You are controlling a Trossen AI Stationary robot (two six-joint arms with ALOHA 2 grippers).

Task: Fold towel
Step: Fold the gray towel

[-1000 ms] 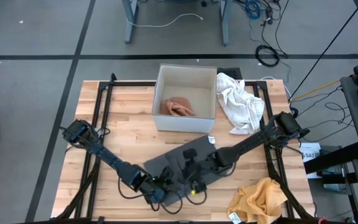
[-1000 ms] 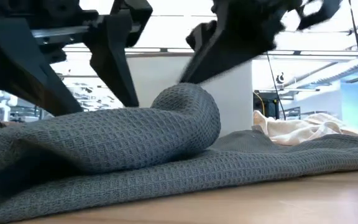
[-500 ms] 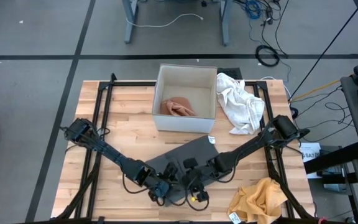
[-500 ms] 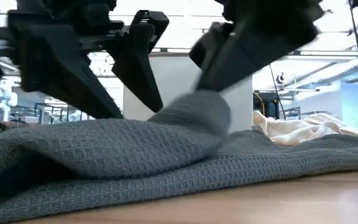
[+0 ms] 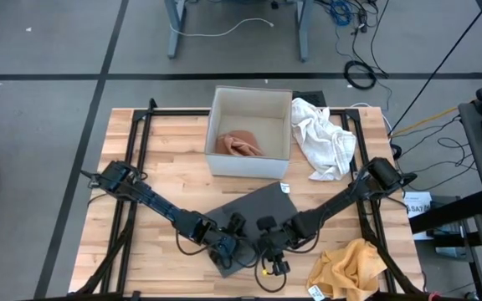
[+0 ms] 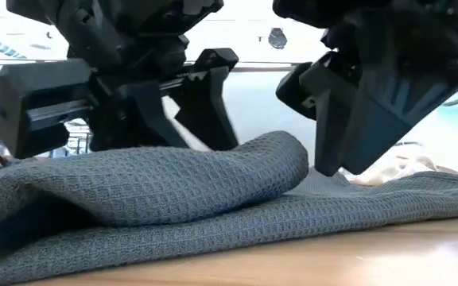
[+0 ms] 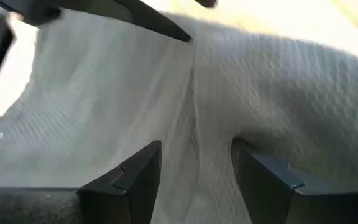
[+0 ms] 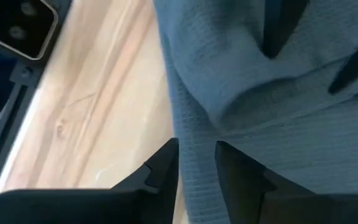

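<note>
Tabletop [image 5: 174, 167]: both hands on towel [image 5: 253, 209]

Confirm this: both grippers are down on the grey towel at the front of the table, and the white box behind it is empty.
Not quite. Both the left gripper and the right gripper are down on the grey towel at the table's front, but the white box is not empty: the high view shows a crumpled tan cloth lying inside it.

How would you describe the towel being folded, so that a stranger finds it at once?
Start at the white box on the wooden table. Nearer the table's front edge, where both arms meet, lies the grey towel. It alone is dark grey with a waffle weave; the other cloths are white, yellow and tan.
</note>
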